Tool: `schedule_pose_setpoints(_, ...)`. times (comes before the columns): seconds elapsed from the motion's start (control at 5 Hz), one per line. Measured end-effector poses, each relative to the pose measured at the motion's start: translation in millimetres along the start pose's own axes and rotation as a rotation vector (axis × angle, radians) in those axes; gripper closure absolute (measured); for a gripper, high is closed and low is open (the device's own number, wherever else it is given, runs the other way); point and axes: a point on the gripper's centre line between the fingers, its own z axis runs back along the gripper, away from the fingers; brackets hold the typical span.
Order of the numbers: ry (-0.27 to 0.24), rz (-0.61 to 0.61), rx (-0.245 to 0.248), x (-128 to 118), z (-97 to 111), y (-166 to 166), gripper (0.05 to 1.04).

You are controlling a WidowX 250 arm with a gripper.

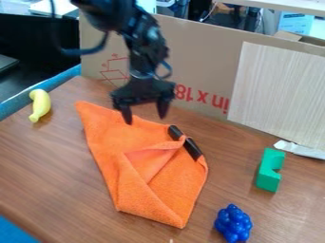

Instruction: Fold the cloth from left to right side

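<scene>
My gripper [146,118] hangs open over the upper part of the orange cloth [162,190], fingers pointing down and apart, with nothing between them. The cloth lies on the table, partly folded over itself, with one corner stretching to the upper left and another pointing down toward the front. A black cylindrical object [192,148] lies at the cloth's upper right edge, partly covered by a bit of the cloth.
A yellow banana [40,105] lies at the left of the wooden table [44,166]. At the right are a green block [270,170] and blue toy grapes [233,224]. A cardboard wall [203,61] with a pale panel [279,95] stands behind, a white strip [300,149] at its foot.
</scene>
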Motion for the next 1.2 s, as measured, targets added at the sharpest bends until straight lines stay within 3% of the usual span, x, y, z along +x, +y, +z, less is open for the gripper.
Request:
schedule_pose_setpoints(0.2,-0.031,0.002,0.026,0.8,6.9,11.5,0.082)
schedule_pose_setpoints(0.4,-0.081,0.076,0.026,20.8,24.8,38.5,0.082)
schedule_pose_setpoints(0.6,-0.091,0.127,0.024,30.9,22.9,58.0,0.082)
schedule_pose_setpoints(0.8,-0.134,0.176,0.026,45.7,18.1,83.3,0.082)
schedule_pose_setpoints(1.0,-0.144,0.234,0.0,56.2,16.0,100.9,0.082)
schedule_pose_setpoints(1.2,-0.114,0.267,0.017,62.9,-0.9,118.0,0.082)
